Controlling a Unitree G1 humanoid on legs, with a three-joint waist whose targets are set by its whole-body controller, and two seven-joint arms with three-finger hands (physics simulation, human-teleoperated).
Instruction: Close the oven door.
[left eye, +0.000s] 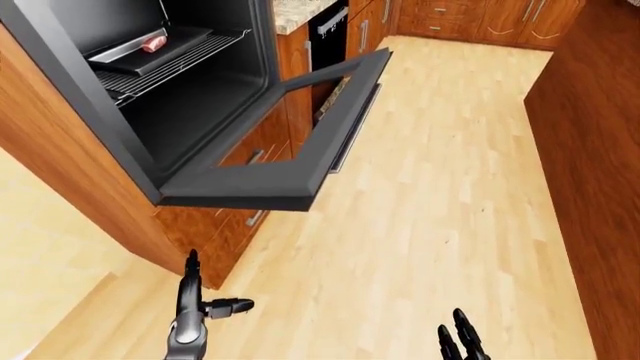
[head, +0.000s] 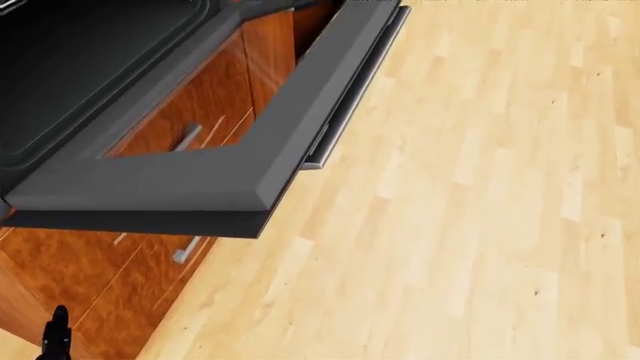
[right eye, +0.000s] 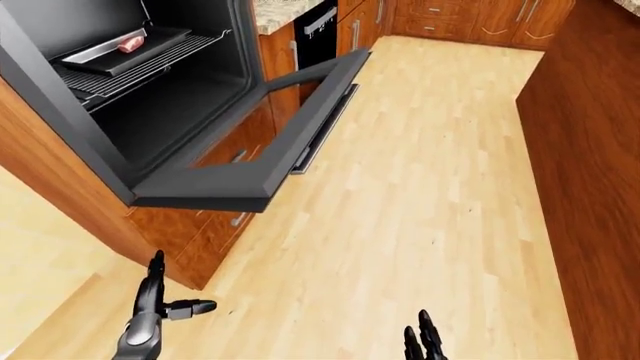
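The oven door (left eye: 290, 150) hangs open flat above the wood floor (left eye: 440, 202), upper left of my eye views. Below it, my left hand (left eye: 195, 311) spreads its fingers, empty; my right hand (left eye: 455, 341) shows only fingertips, grip unreadable.

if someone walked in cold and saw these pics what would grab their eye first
The dark oven door hanging wide open, jutting flat over the wood floor in the upper left of the left-eye view. Next, the oven cavity with a tray on its rack. Both hands, the left hand and right hand, sit low, touching nothing.
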